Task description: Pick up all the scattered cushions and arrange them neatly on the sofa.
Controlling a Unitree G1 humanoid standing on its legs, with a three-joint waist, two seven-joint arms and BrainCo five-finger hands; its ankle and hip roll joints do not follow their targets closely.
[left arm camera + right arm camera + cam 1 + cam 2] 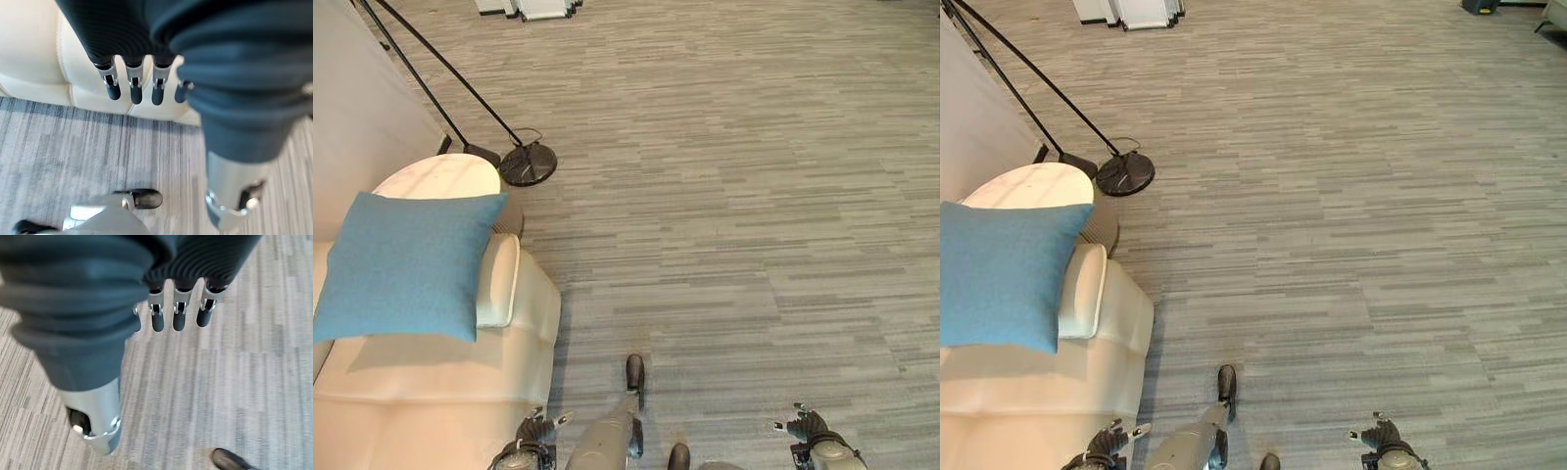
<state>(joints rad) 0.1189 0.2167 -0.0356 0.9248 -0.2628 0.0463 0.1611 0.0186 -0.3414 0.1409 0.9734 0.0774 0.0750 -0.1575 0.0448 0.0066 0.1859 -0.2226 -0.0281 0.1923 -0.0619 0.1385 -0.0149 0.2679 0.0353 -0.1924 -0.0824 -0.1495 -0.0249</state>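
1. Apparently between pickups: left hand [142, 73] hanging low with straight, relaxed fingers [136, 90] spread in a row, holding nothing, poised just off the front edge of the sofa [460, 382].
2. Likewise empty on the other side: right hand [176, 303] with fingers loose and extended, thumb apart, hovering over bare carpet [234, 382], well away from the sofa.
3. Up and forward of the left hand, on the same side: blue cushion [406, 264], standing tilted on the cream seat, leaning back toward the wall side and overlapping the padded armrest [499, 279]. Probably set so to stay upright against the backing, which suits a neat arrangement; whether squared to the sofa is hard to judge from this angle.
4. Well apart from the right hand, with mostly open carpet between.
5. Beyond the cushion, farther from the left hand: round pale side table [440, 176], and past it the dark round base of a floor lamp [529, 164] with thin black poles slanting away.
6. Ahead of both hands: open striped carpet with no loose cushion visible on it. Judging from that, either done on this stretch or searching elsewhere for the remaining ones; both hands free for the next pickup.
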